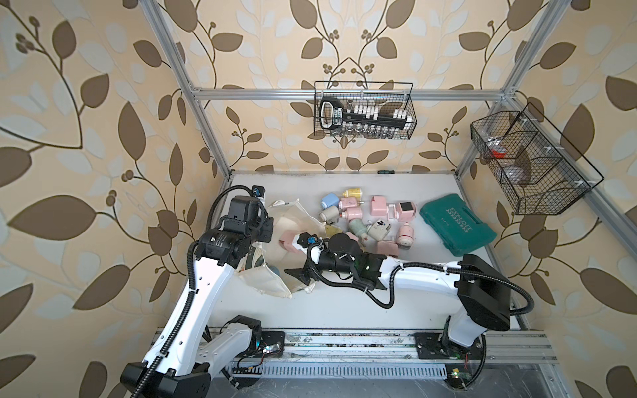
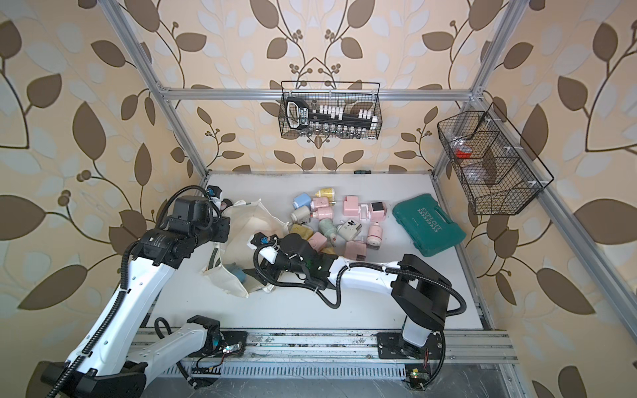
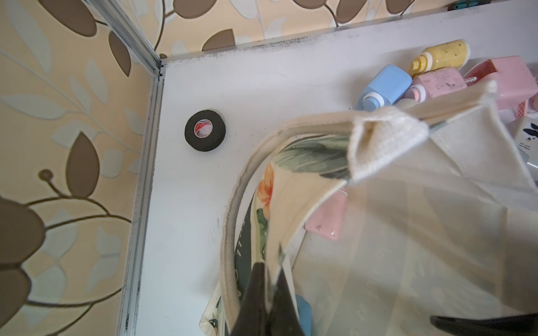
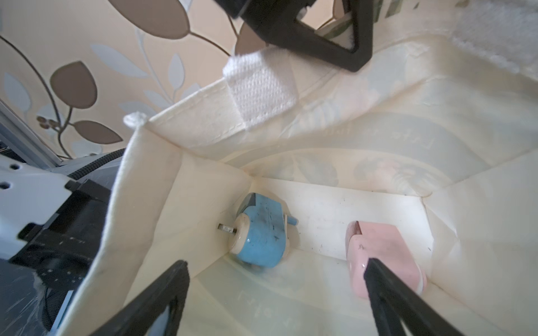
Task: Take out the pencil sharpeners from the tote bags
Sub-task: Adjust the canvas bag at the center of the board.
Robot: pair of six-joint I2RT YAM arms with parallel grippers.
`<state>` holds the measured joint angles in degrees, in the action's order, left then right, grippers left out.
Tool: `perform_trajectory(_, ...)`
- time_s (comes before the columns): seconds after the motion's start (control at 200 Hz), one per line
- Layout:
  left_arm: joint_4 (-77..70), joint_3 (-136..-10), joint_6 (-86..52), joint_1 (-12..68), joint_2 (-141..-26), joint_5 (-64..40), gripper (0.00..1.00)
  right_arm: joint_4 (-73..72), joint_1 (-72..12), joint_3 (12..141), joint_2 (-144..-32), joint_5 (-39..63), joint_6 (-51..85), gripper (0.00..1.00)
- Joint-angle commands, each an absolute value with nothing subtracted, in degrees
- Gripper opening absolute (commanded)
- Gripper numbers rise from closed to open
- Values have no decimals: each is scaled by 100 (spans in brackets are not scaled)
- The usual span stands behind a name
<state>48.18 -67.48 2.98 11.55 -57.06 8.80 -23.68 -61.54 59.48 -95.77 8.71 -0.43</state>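
The cream tote bag (image 1: 275,279) (image 4: 349,131) lies at the table's left with its mouth held up. My left gripper (image 3: 269,269) is shut on the bag's rim beside a handle. My right gripper (image 4: 276,263) is open inside the bag's mouth, with nothing between its fingers. A light blue pencil sharpener (image 4: 259,235) and a pink one (image 4: 384,256) lie on the bag's bottom. One right fingertip (image 4: 375,270) overlaps the pink one; I cannot tell if it touches. Several more pastel sharpeners (image 1: 362,220) (image 2: 344,220) lie in a pile right of the bag.
A teal "EXPLOIT" case (image 1: 456,224) lies right of the pile. A black tape roll (image 3: 204,131) sits near the far left corner. Black wire baskets hang on the back rail (image 1: 365,110) and the right rail (image 1: 531,162). Aluminium posts edge the table.
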Motion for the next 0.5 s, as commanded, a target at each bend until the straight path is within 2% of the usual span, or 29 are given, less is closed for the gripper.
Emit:
perform_trajectory(0.0,4258,-6840,509,1116,-5443,-5,0,-2314,-6186,5740,-9274,675,-133,92)
perform_trajectory(0.13,4148,-6109,-8,1116,-5404,-2045,0,-2263,-6181,5234,-8903,299,115,92)
perform_trajectory(0.18,4395,-5973,-156,1125,-5522,-2512,0,-2258,-6182,4985,-8723,222,202,91)
perform_trajectory(0.43,4684,-5424,-366,1274,-5134,-3032,0,-2267,-6099,3955,-7697,-229,404,91)
perform_trajectory(0.47,4658,-5421,-403,1274,-5088,-3066,10,-2227,-6066,3881,-7608,-258,404,91)
perform_trajectory(0.495,4665,-5430,-398,1274,-5092,-3074,13,-2222,-6052,3832,-7561,-284,404,91)
